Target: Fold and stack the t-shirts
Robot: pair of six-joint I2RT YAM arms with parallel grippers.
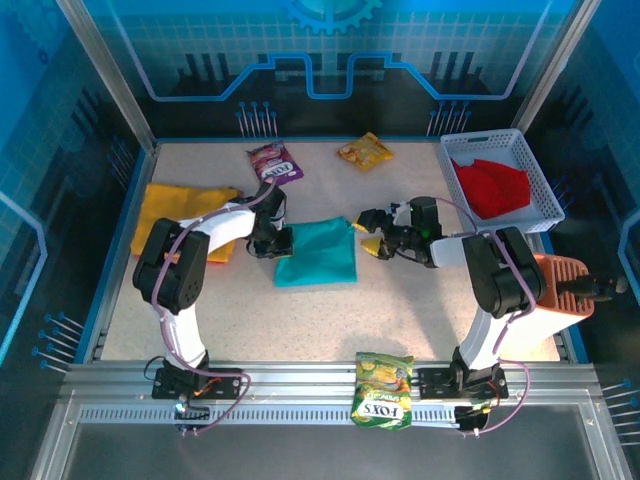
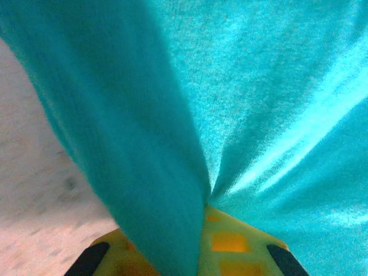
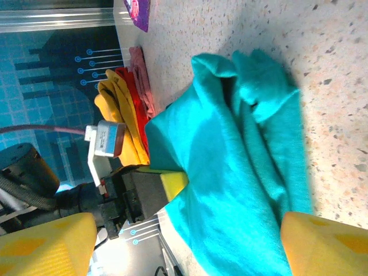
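A teal t-shirt (image 1: 318,252) lies folded in the middle of the table. My left gripper (image 1: 272,240) is at its left edge. In the left wrist view that gripper (image 2: 204,230) is shut on a ridge of the teal cloth (image 2: 259,86), pinched between the yellow fingers (image 2: 236,247). My right gripper (image 1: 372,235) stands open at the shirt's right edge. Its view shows its yellow fingers (image 3: 46,244) wide apart and the teal shirt (image 3: 230,172) spread ahead of them. A yellow-orange t-shirt (image 1: 180,215) lies at the far left. A red t-shirt (image 1: 495,185) sits in the basket.
The white basket (image 1: 545,205) stands at the back right. A purple snack packet (image 1: 273,162) and a yellow one (image 1: 365,151) lie near the back edge. A green packet (image 1: 382,388) rests on the front rail. An orange object (image 1: 565,285) sits by the right edge.
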